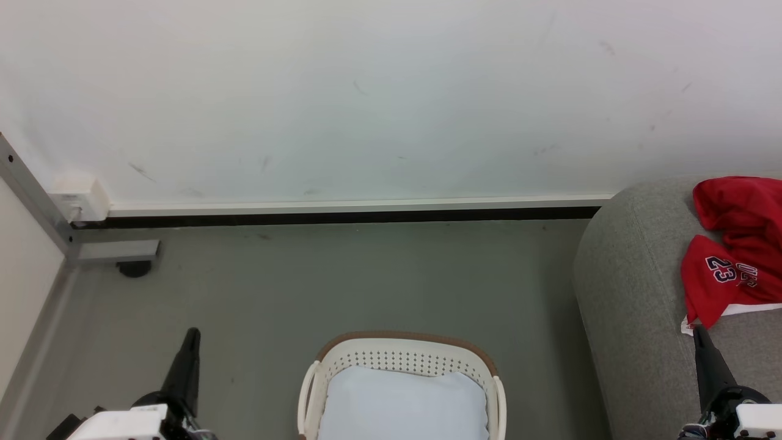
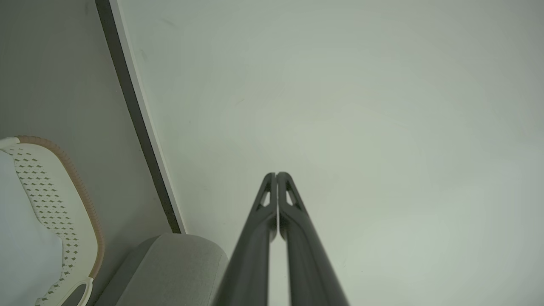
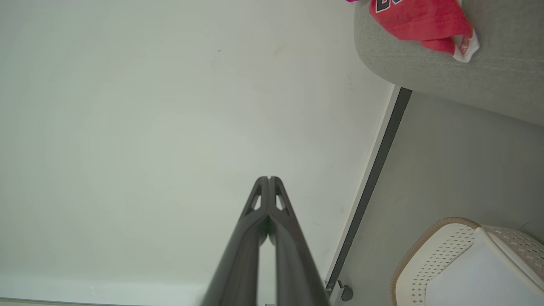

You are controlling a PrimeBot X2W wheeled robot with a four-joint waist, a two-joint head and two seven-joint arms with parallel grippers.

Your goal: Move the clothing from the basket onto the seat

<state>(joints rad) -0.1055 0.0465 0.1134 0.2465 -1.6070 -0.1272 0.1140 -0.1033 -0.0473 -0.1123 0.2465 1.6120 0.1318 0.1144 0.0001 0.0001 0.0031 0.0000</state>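
Wall: pale and scuffed, running behind the basket.

Floor: grey, under the basket and filling the gap from it back to the wall.

Seat: grey upholstery, right of the basket and apart from it, with the rounded arm on the basket's side.

Clothing: red with white trim and a dark "23" showing. It lies crumpled on the seat, right of and beyond the basket, with nothing draped over the basket rim. It looks dropped loose rather than laid flat, which is fair enough, since the task asks only for the move.

Basket: on the floor, low and central, between the two grippers. I judge it sits there so that either arm can reach in.

Pad: bluish-white, flat inside the basket. No red shows on it, though the basket's near end is cut off by the head view's edge. The task looks done or close to it.

Left gripper: left of the basket, fingers pressed together with nothing between them, aimed at the wall.

Right gripper: right of the basket, fingers likewise closed and empty. Both are held off the basket, probably because nothing remains to lift.
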